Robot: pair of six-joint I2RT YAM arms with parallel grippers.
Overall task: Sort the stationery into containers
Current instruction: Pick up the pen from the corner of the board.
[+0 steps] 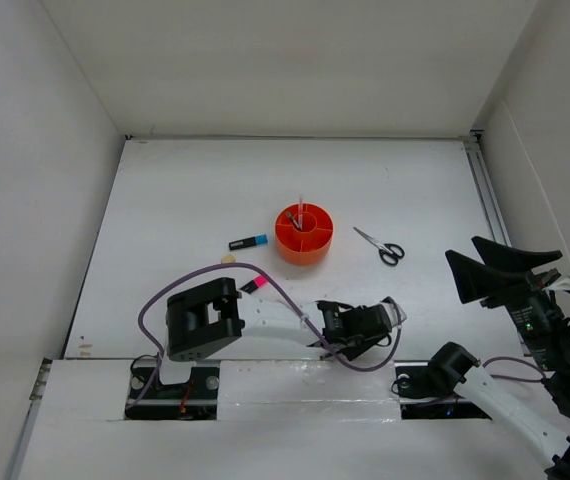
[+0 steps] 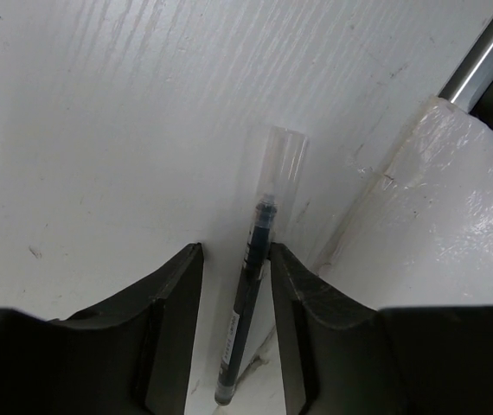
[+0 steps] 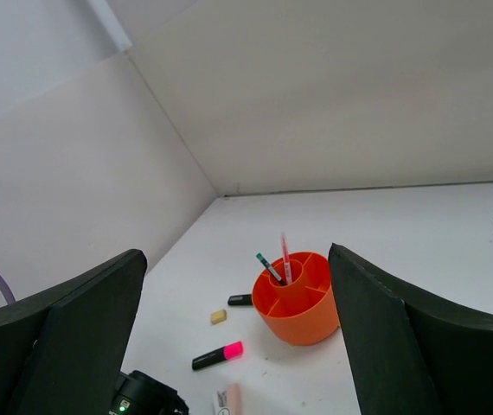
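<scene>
My left gripper [image 2: 236, 252] sits low at the table's [image 2: 99, 130] near edge, jaws spread either side of a thin pen [image 2: 248, 290] whose long axis runs straight out between them, while the right gripper [image 3: 236, 255], also spread, hangs by the right edge.

**Camera layout: one fixed overhead, two wrist-mounted**

The top external view looks steeply down from behind the arm bases over the whole table [image 1: 195, 200]. The left wrist view sits very close to the tabletop, looking past the left gripper fingers [image 2: 164, 320]. The right wrist view is raised and faces the far left corner. It shares the orange organiser [image 3: 297, 303] and pink-capped marker [image 3: 216, 354] with the overhead.
</scene>
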